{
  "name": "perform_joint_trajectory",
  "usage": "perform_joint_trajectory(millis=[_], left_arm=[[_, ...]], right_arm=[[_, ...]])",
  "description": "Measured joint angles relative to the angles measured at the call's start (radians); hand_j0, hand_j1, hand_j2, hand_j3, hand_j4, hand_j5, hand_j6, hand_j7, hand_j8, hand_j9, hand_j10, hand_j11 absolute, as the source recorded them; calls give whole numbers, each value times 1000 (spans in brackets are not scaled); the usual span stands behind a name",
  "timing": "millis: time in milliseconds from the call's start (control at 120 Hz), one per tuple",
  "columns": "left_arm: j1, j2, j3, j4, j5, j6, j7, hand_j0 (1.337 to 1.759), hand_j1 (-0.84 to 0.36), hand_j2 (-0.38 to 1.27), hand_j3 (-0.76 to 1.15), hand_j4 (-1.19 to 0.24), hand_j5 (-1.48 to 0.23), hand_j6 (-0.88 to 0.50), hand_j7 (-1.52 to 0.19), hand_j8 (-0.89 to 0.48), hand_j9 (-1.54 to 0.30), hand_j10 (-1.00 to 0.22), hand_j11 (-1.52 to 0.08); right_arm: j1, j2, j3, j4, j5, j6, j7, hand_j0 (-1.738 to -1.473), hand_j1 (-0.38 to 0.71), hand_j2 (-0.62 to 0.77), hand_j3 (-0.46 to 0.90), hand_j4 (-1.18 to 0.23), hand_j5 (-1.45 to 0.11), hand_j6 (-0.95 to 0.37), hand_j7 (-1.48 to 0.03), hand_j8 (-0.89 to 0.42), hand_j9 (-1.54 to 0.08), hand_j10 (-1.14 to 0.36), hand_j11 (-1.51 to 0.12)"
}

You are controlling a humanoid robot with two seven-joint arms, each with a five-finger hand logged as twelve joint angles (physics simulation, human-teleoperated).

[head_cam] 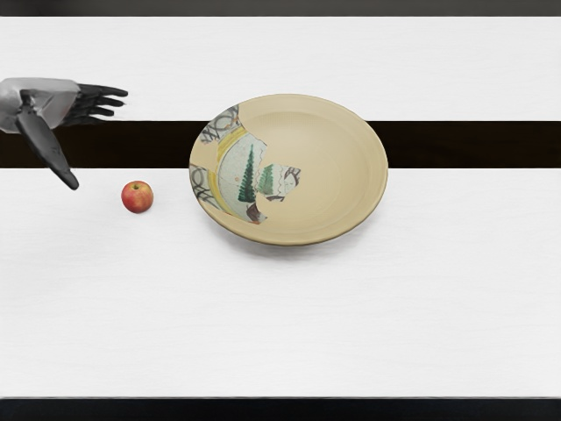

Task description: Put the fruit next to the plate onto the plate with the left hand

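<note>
Left of the plate (351, 158), item one: apple (137, 196), red with a yellow flush, one in number. It rests on the white table (351, 307), near the plate's left rim but not touching it, level with the plate's near half. Its form is close to round, so no long axis governs the approach.

Item two: plate, one in number, tan, shallow, with a patch of painted pattern on its left inner side. Nothing lies on it.

Item three: left hand (61, 110), one in view, its arm entering from the left edge. It sits farther left of the plate than the apple, about level with the plate's far rim. The dark fingers (101, 101) are stretched out flat toward the plate, the thumb (48, 149) slanting down toward the near side. The hand is released and grasps nothing.

Governing relation: from the hand, the apple lies toward the near side and slightly toward the plate, apart from the thumb tip. The apple sits between hand and plate, so the carry would likely run rightward.

Right hand: not shown; the left is the only one in reach, as judged.

Status: fruit not yet grasped, not yet on the plate.
</note>
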Motion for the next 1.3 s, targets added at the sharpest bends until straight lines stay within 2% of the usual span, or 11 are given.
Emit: perform_joint_trajectory(millis=[75, 108, 192, 258, 300, 358, 433, 625, 725, 950, 1300], left_arm=[[-3, -9, 0, 0, 0, 0, 5, 1658, 349, 1, 0, -4, -1, -5, 0, -4, 0, -3, 0], [-7, -24, -3, 0, -4, 0, 27, 1658, 349, 1, 0, -4, -1, -4, 0, -4, 0, -3, 0], [-19, -116, -5, 1, -11, 0, 139, 1658, 349, 1, 0, -4, -1, -5, 0, -5, 0, -3, 0], [-22, -217, -7, 1, -8, 0, 285, 1658, 349, 1, 0, -4, -1, -4, 0, -4, 0, -3, 0], [-29, -257, -7, 2, -3, 0, 356, 1658, 349, 0, 0, -4, -1, -5, 0, -5, 0, -3, 0], [-70, -276, -9, 1, 23, 0, 418, 1658, 349, 1, 0, -4, -1, -5, 0, -4, 0, -3, 0], [-84, -342, -11, -6, 132, 0, 460, 1658, 349, 0, 0, -3, 0, -4, 0, -4, 0, -3, 0], [-65, -337, -3, -66, 382, 4, 494, 1658, 349, 0, 0, -3, -1, -4, -1, -4, -1, -3, -1], [-59, -342, 27, -74, 478, 103, 498, 1658, 349, 1, 0, -4, -1, -5, -1, -4, -1, -3, -1], [-13, -351, 53, -83, 533, 242, 500, 1658, 345, 2, 0, -8, -6, -9, -6, -8, -6, -7, -6], [47, -389, 73, -100, 618, 379, 500, 1658, 211, 25, 0, -121, -152, -122, -152, -121, -151, -120, -151]], right_arm=[[1, 0, -1, 0, 0, 0, 0, -1658, -329, -4, 0, -16, -22, -16, -22, -16, -22, -17, -22], [1, 0, 0, 0, 0, 0, -1, -1658, -329, -4, 0, -16, -22, -16, -22, -16, -22, -16, -22], [1, 0, -1, 1, 0, 0, 0, -1658, -329, -4, 0, -16, -22, -16, -22, -16, -22, -16, -22], [0, 0, -1, 2, 0, 0, -1, -1658, -329, -4, 0, -16, -22, -16, -22, -16, -22, -16, -22], [0, 0, -2, 2, 0, 0, -1, -1658, -329, -4, 0, -16, -22, -16, -22, -16, -22, -17, -22], [0, 0, -2, 2, 0, 0, -1, -1658, -329, -4, 0, -16, -22, -16, -22, -16, -22, -17, -22], [0, 0, -2, 2, 0, 0, -1, -1658, -329, -4, 0, -16, -22, -16, -22, -16, -22, -17, -22], [0, 0, -1, 2, 0, 0, -1, -1658, -329, -4, 0, -16, -22, -16, -22, -16, -22, -17, -22], [1, 0, 0, 2, 0, 0, -1, -1658, -329, -4, 0, -16, -22, -16, -22, -16, -22, -17, -22], [1, 0, 0, 2, 0, 0, -1, -1658, -329, -4, 0, -16, -22, -16, -22, -16, -22, -16, -22], [1, 0, 1, 1, 0, 0, 0, -1658, -329, -4, 0, -16, -22, -16, -22, -16, -22, -16, -22]])
